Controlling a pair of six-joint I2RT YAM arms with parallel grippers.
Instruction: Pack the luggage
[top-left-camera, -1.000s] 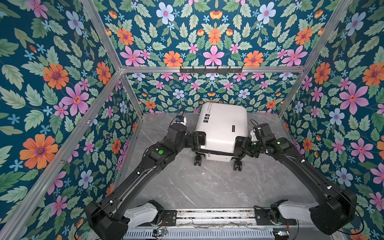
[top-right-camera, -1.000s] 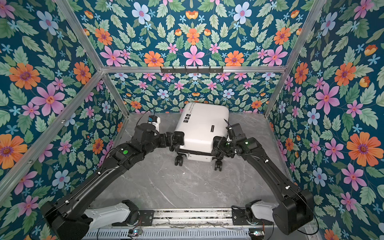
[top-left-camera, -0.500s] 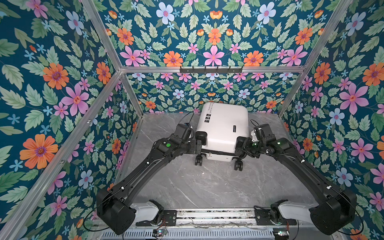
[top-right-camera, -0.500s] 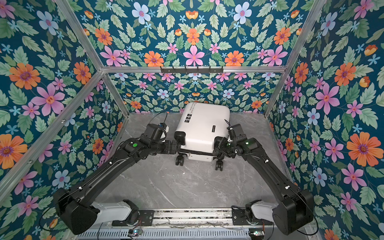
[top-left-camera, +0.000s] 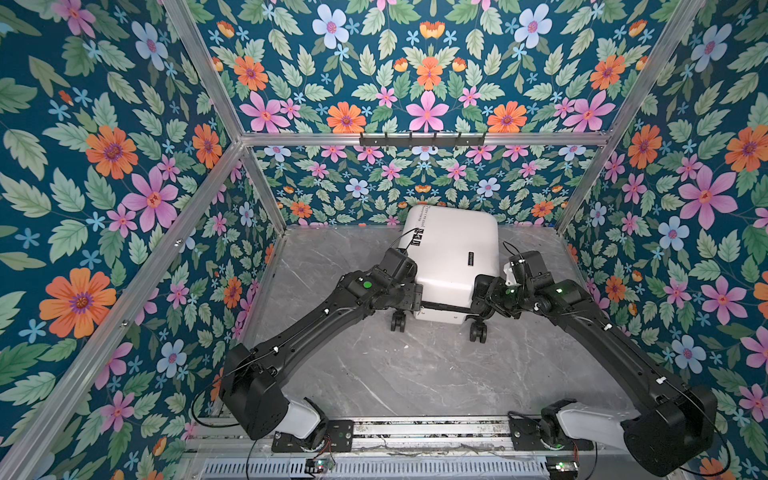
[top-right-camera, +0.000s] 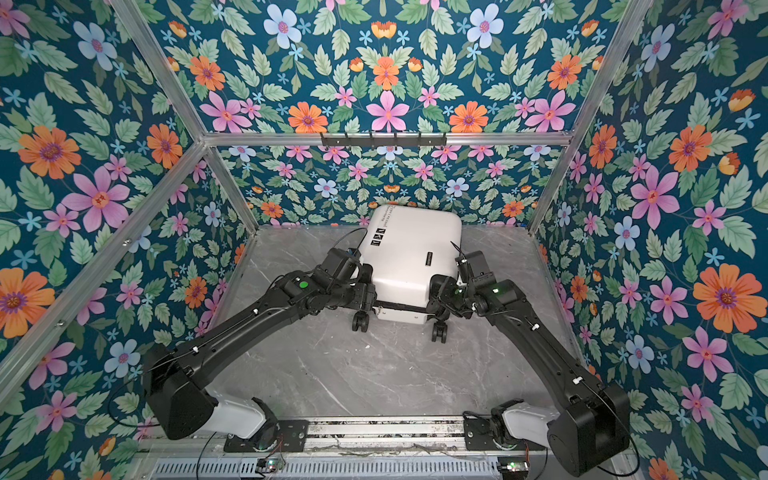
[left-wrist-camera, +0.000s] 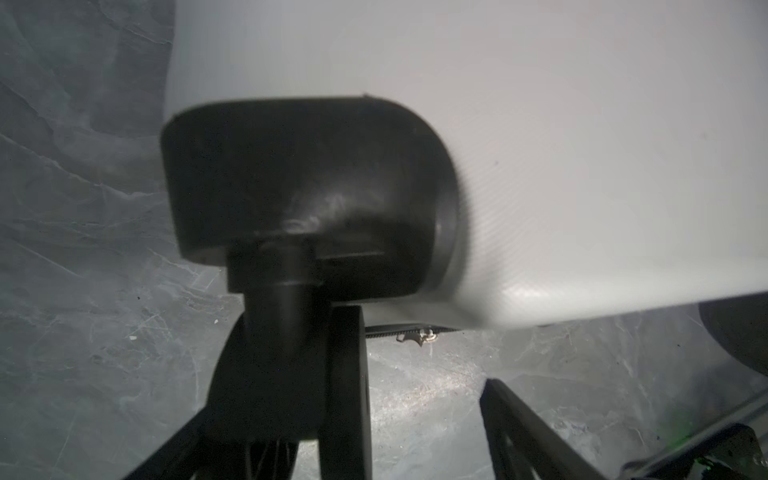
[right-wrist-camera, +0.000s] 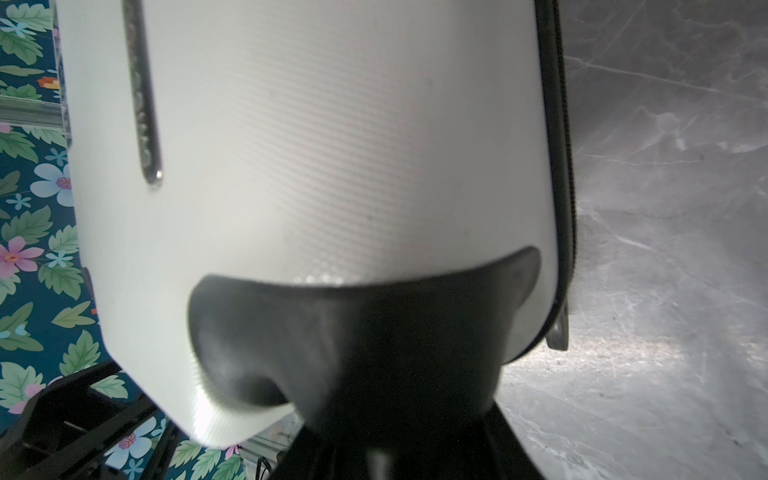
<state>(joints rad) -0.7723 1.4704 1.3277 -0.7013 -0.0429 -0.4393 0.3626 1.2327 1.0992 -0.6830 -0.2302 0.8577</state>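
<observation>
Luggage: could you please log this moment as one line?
luggage: lid down, on table | left tool: open, straddling wheel | right tool: at opposite corner

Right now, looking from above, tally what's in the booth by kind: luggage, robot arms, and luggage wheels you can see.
luggage: 1
robot arms: 2
wheels showing in a top view: 2
Total: 5

The left arm (top-left-camera: 316, 320) and right arm (top-left-camera: 602, 328) stretch forward, elbows out, wrists turned inward facing each other. The left claw (top-left-camera: 415, 297) has its fingers (left-wrist-camera: 523, 419) spread wide; the right claw's (top-left-camera: 482, 297) are partly open.
</observation>
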